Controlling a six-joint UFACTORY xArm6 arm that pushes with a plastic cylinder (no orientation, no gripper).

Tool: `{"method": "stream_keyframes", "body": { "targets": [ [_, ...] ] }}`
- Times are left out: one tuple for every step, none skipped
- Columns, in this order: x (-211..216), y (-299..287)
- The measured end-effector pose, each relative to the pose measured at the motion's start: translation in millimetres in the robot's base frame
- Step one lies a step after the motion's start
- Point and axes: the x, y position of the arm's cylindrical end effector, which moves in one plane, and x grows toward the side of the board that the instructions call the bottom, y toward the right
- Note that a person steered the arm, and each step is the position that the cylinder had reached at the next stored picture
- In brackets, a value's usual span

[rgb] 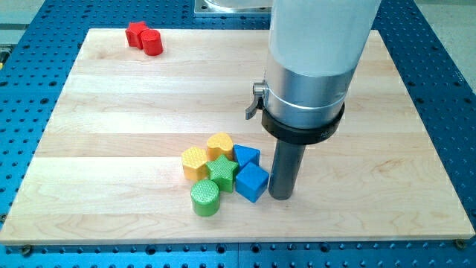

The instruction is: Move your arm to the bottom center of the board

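Resting my tip (281,196), beside blue cube (251,182)

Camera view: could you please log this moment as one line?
my tip at bottom centre | beside blue cube | red blocks top left

You are looking at a pale wooden counter (111,112) carrying a red star (136,33) touching a red cylinder (152,42), plus a cluster: yellow hexagon (195,162), yellow heart (220,144), green star (222,171), green cylinder (205,198), and two blue blocks (246,156) (252,182).

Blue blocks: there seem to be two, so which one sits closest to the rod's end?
The blue cube, the lower one, lies just to the view's left of my tip. The other blue block sits further up the view, beside the green star.
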Motion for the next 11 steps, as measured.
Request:
{"method": "stream_keyframes", "body": {
  "targets": [
    [0.0, 2.6],
    [1.1, 2.6],
    [11.4, 2.1],
    [33.7, -13.2],
    [44.9, -43.1],
    [45.0, -50.5],
    [44.4, -50.5],
    [43.2, -50.5],
    [43.2, -50.5],
    [42.6, -50.5],
    [42.9, -50.8]
  ]
}}
